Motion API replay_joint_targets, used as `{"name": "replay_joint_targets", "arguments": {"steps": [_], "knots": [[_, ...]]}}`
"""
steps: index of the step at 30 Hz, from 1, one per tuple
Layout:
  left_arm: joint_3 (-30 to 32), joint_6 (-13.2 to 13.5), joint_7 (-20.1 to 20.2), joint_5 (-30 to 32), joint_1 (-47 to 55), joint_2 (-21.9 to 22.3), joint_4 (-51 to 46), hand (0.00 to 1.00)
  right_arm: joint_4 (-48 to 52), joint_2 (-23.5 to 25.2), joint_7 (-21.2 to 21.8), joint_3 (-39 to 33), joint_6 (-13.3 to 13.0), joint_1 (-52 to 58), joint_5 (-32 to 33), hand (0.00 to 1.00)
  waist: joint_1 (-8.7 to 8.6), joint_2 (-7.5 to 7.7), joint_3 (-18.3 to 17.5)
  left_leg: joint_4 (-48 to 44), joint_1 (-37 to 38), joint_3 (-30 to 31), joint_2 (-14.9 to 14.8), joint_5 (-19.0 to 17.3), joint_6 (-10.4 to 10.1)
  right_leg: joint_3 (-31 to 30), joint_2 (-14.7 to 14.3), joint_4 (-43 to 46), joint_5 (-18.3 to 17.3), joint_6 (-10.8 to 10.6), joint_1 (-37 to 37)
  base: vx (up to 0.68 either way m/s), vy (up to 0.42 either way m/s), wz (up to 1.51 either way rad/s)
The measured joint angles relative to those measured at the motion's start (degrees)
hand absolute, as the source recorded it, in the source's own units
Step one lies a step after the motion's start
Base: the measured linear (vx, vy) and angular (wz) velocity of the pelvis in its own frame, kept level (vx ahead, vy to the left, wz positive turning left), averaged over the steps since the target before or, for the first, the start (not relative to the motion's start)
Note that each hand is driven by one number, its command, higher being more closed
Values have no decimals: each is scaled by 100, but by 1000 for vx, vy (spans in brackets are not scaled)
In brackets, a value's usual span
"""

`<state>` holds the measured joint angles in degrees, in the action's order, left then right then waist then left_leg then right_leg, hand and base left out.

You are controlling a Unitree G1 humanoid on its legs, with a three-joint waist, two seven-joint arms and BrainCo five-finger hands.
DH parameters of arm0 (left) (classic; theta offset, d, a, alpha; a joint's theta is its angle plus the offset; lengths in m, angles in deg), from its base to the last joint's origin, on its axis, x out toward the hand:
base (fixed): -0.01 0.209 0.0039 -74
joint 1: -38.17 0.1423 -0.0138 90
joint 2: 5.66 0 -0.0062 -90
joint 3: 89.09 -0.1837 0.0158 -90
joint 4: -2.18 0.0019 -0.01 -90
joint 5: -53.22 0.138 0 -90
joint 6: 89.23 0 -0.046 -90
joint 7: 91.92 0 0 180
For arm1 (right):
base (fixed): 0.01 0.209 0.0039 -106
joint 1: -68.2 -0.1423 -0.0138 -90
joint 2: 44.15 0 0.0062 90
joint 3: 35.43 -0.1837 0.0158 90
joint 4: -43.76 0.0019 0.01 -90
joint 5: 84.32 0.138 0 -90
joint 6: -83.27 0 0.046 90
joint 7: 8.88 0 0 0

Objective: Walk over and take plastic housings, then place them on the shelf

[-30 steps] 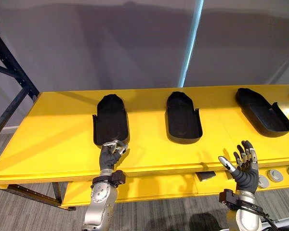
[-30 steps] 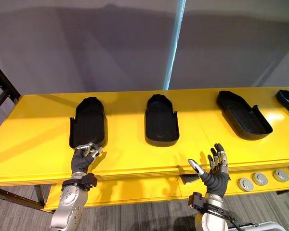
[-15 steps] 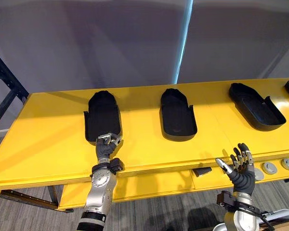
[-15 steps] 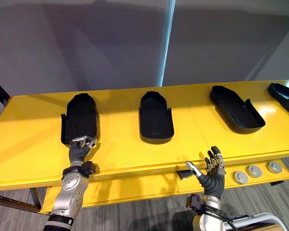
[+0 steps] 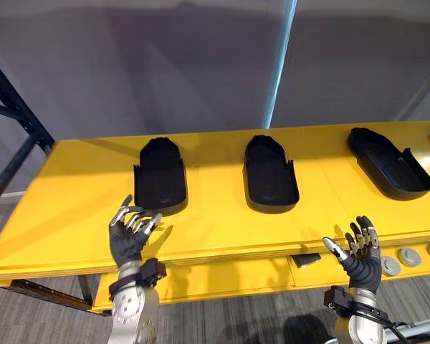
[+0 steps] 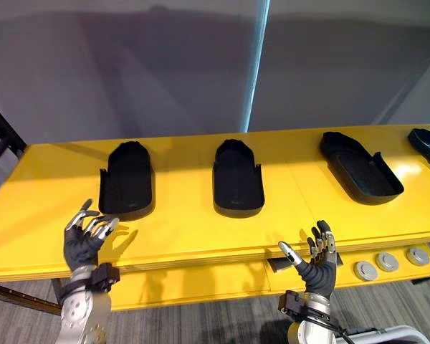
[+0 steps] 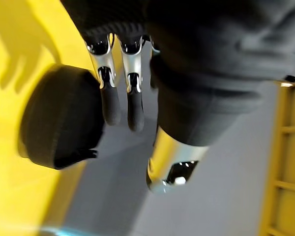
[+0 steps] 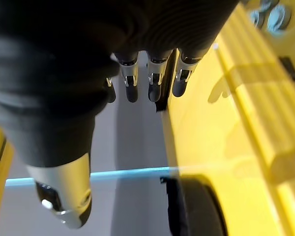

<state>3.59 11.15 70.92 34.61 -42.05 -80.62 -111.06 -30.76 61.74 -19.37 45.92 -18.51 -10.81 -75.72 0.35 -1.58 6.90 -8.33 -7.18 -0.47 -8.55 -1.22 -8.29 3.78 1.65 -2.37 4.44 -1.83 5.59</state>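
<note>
We are seeing the leftmost plastic housing [image 5: 161,177] lying on the yellow shelf [image 5: 64,204], long axis running 12 to 6, at 1 o'clock from our left hand [image 5: 129,240], its fingers released and empty, while our right hand [image 5: 360,254] is hovering released, well apart at 4 o'clock.
</note>
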Motion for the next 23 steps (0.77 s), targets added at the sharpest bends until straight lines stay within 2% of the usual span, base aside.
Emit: {"name": "replay_joint_targets", "arguments": {"steps": [1,2,4,6,7,8,9,10,11,12,13,14,15,16,17,18,19,20,21,23], "knots": [[85,77,10,86,170,26,-186,0,-64,-108,9,78,0,-260,1,0,124,-15,20,-530,-64,953,90,-323,-14,-375,-31,41,-3,1,-8,53,114,-145],[156,177,11,150,270,39,-314,0,-64,-256,23,130,-5,-464,0,0,206,-65,30,-968,-67,1856,193,-659,-137,-738,-115,194,-14,-28,85,53,114,-163],[129,319,10,209,322,38,-432,0,-64,-455,37,194,-10,-654,-1,0,199,-162,11,-1444,0,2798,362,-1083,-173,-1206,-251,600,-110,-145,336,-18,228,-145],[10,366,6,207,249,34,-441,0,-10,-485,39,174,-15,-601,-1,0,111,-103,48,-1665,16,3227,565,-1369,-115,-1576,-295,1008,-175,-236,665,-101,346,-108],[-119,368,6,208,159,36,-425,0,14,-455,45,101,-13,-469,-1,0,19,-57,80,-1687,47,3334,657,-1577,-3,-1782,-289,1220,-192,-324,855,-84,255,-67],[-212,368,6,230,102,38,-419,0,80,-428,59,45,-7,-350,-1,0,1,-42,94,-1686,61,3333,690,-1697,55,-1890,-291,1284,-180,-374,928,-120,338,-90],[-391,377,12,328,18,43,-417,0,244,-332,101,-58,-1,-93,-1,0,-40,7,124,-1691,84,3235,779,-1945,248,-2159,-286,1292,-80,-527,1055,-150,373,-117],[-491,384,21,329,-94,18,-403,0,435,-159,123,-91,30,127,0,0,-86,212,226,-1795,104,2962,1018,-2078,463,-2563,-193,1203,104,-679,1132,-174,390,-144],[-525,386,30,329,-149,4,-367,0,529,-86,133,-89,43,242,-1,0,-96,356,272,-1846,96,2709,1142,-2070,538,-2799,-97,1051,293,-708,1146,-260,422,-193],[-595,384,63,329,-251,-21,-235,0,618,15,151,-91,50,368,-3,0,-113,556,311,-1891,39,2127,1255,-2007,755,-3000,-42,648,915,-583,1209,-387,424,-238],[-595,376,107,332,-360,-62,-50,0,582,93,161,-147,72,341,-21,0,-153,558,338,-1794,-113,1538,1113,-1832,983,-2505,-24,-196,2082,93,1189,-530,448,-240],[-584,364,133,341,-493,-107,92,0,577,139,150,-221,76,314,-30,0,-168,604,355,-1681,-146,1253,1093,-1699,1002,-1805,-5,-161,2106,182,1256,-544,405,-238],[-560,315,136,436,-692,-158,354,0,516,146,91,-376,92,262,-144,0,-177,654,329,-1337,-135,713,1017,-1415,1062,-605,62,354,1455,237,1340,-458,349,-230],[-479,294,138,440,-754,-172,370,0,477,143,63,-483,100,148,-282,0,-198,622,335,-1086,-95,187,869,-1209,1101,-5,52,679,885,189,1164,-376,317,-279],[-361,292,139,443,-864,-166,387,0,305,143,25,-590,103,-56,-436,0,-212,552,383,-991,-102,-267,678,-1101,1107,143,6,891,444,174,966,-281,204,-230],[-349,291,140,437,-936,-171,429,0,206,143,-4,-642,104,-121,-481,0,-213,506,416,-977,-101,-463,580,-1072,1108,150,5,1074,247,122,912,-296,108,-198],[-380,283,162,415,-1039,-169,478,0,35,144,-74,-708,121,-156,-493,0,-238,465,440,-967,-79,-787,417,-1027,1103,164,46,1533,-214,40,805,-281,-2,-146],[-413,282,180,410,-1074,-163,497,0,-38,144,-133,-718,148,-129,-494,0,-246,465,439,-934,-33,-991,321,-997,1085,178,106,1844,-549,34,700,-262,-48,-130],[-420,283,192,410,-1083,-161,532,0,-70,145,-164,-718,167,-109,-494,0,-241,465,436,-875,18,-1134,256,-955,1054,212,154,2008,-736,39,609,-216,-113,-110],[-422,220,260,345,-1049,-158,701,0,-118,149,-243,-715,181,-63,-619,0,-231,476,329,-581,86,-1533,81,-771,952,479,423,2215,-1072,-126,240,-170,-154,-94]]}}
